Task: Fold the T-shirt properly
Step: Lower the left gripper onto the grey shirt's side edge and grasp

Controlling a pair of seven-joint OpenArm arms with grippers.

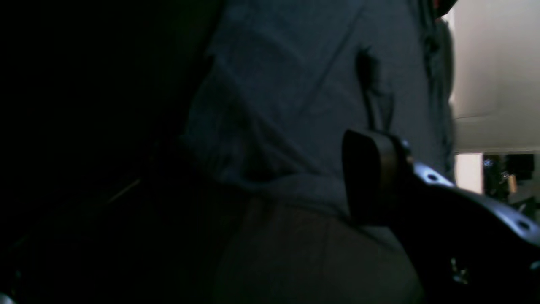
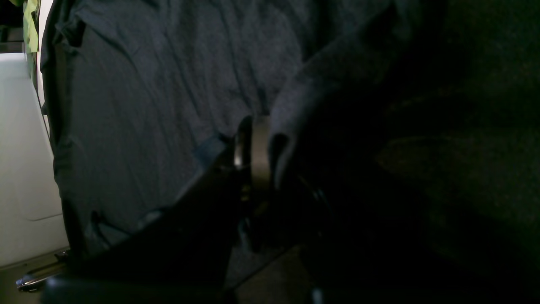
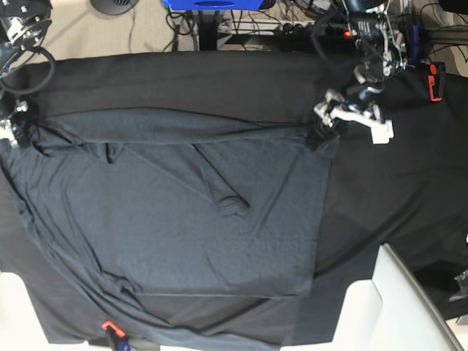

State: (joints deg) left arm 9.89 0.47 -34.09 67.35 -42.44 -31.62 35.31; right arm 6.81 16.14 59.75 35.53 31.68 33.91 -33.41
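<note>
2 grippers sit at the far corners of the T-shirt (image 3: 183, 219), which lies spread (creased, with a sleeve folded across its middle) on the black table cloth (image 3: 395, 183). At the base view's right, the left gripper (image 3: 322, 135) stands spread wide at the shirt's upper corner, one finger (image 1: 371, 177) against the cloth. At that view's left edge, the right gripper (image 3: 14, 131) is clamped on a fold of the T-shirt's edge.

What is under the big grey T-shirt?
A black table cloth shows around the T-shirt and runs under it. What lies beneath the cloth is covered.
</note>
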